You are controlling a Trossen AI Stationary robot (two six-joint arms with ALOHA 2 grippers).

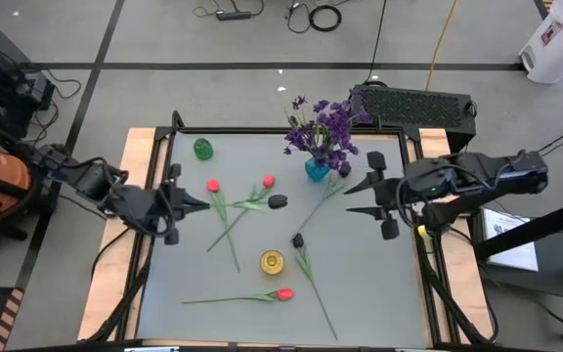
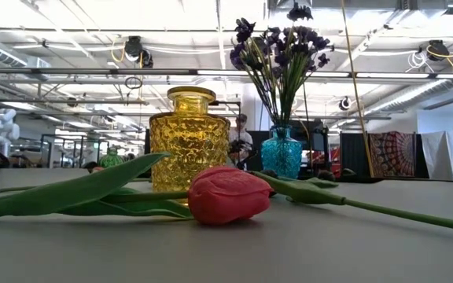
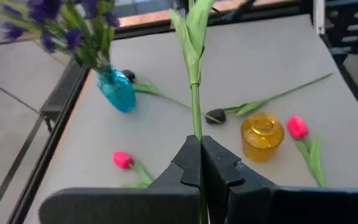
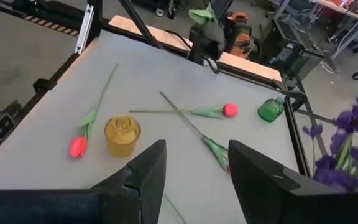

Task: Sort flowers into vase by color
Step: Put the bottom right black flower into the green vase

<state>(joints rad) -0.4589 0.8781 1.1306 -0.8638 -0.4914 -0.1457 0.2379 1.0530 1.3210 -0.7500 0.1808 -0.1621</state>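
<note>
While my left arm reached in from the table's left edge, its left gripper [image 1: 201, 203] was clamped tight on a thin green stem [image 3: 195, 106] that rose with its leaves straight up past the fingers [image 3: 185, 163] in the wrist view; which bloom it belonged to I could not tell. My right arm came in level from the right side, and the right gripper [image 1: 352, 198] hung with its fingers [image 4: 143, 167] parted and nothing between them, just right of the blue vase [image 1: 317, 169]. That vase stood at the far middle of the table and held the purple flowers [image 1: 323, 124]. A green vase [image 1: 202, 149] sat at the far left, a yellow vase [image 1: 272, 261] near the middle. Red tulips [image 1: 269, 181] and dark tulips [image 1: 278, 201] lay flat around them, another red tulip [image 1: 283, 293] nearest the front edge.
</note>
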